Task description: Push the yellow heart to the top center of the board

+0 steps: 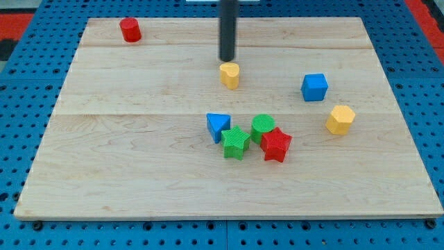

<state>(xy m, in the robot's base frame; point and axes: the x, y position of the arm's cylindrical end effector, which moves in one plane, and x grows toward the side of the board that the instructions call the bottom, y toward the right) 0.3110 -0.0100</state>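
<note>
Bright, even overhead light. Pale wooden worktop [139, 160] evenly lit, no glare. Soft short shadows under blocks below my tip [227, 60]. Dark rod slightly soft-edged, top cut by frame. Focus sharp across worktop; slight keystone perspective, view's top edge narrower.

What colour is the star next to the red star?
Green. The green star sits just left of the red star, clear in the camera view.
</note>
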